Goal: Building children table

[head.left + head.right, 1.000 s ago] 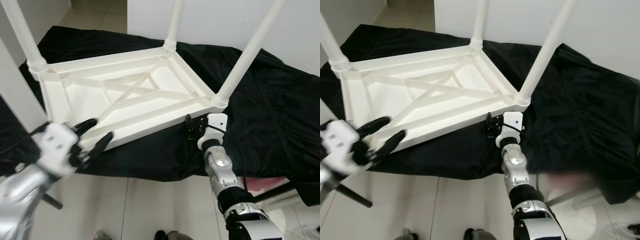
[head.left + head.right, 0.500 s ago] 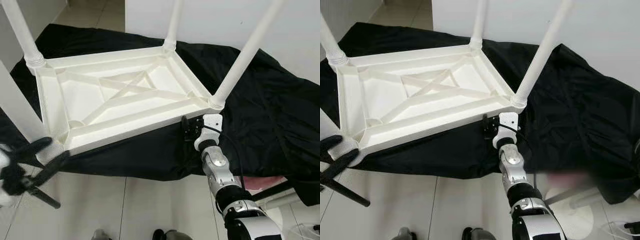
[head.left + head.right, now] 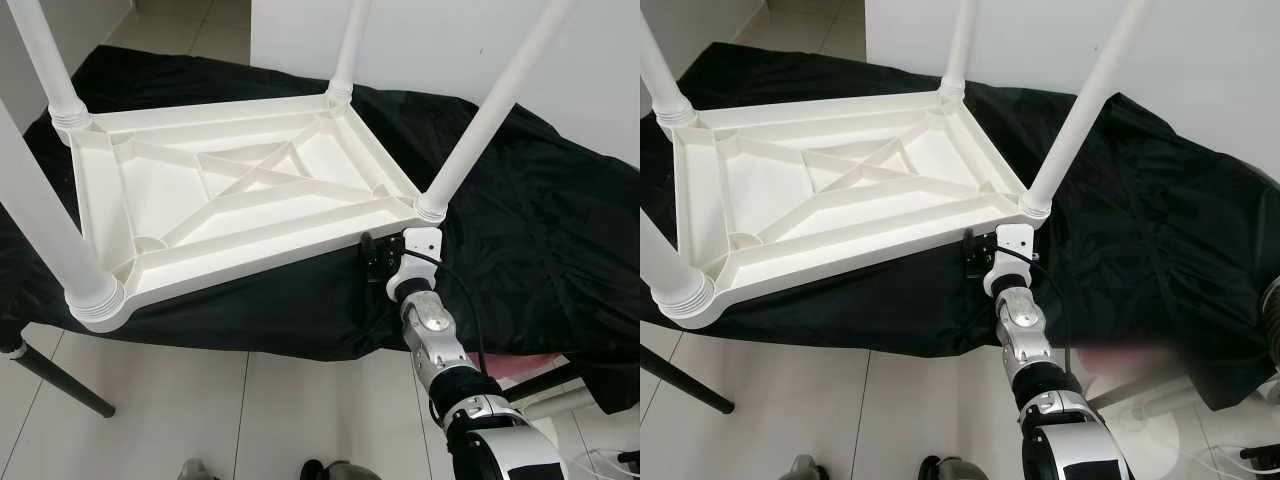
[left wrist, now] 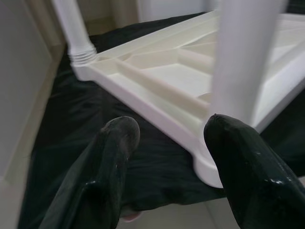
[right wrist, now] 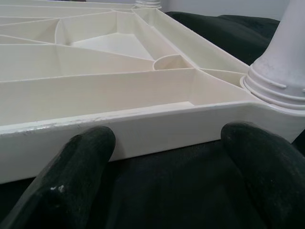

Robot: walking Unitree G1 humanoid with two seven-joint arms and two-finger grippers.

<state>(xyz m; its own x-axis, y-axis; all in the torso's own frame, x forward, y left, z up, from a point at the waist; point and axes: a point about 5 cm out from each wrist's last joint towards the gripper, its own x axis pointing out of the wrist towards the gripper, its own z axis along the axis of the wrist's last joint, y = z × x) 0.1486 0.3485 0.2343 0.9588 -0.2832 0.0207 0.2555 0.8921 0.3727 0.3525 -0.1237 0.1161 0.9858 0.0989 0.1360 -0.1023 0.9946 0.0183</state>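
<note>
On the black cloth that drapes the worktop, the children's table lies upside down with all four white legs standing up from its corners.

The nearest leg sits at the corner that overhangs the cloth's front edge, above the tiled floor. As I judge it, that is the weak spot: a push or pull there from either claw could slide the smooth plastic frame over the slack cloth and tip it off the edge. The cloth could also bunch and drag with it. A leg not fully screwed home could lean or drop out when the table is turned over, though the views are too coarse to tell how tight the joints are.

The right claw waits low at the front rim of the frame, just beside the leg at the near right corner. In the right wrist view its two black fingers are spread wide, level with the rim and holding nothing; whether they touch the rim is unclear.

The left claw, seen in the left wrist view, is likewise parted wide and empty, close to the nearest leg without closing on it.
</note>
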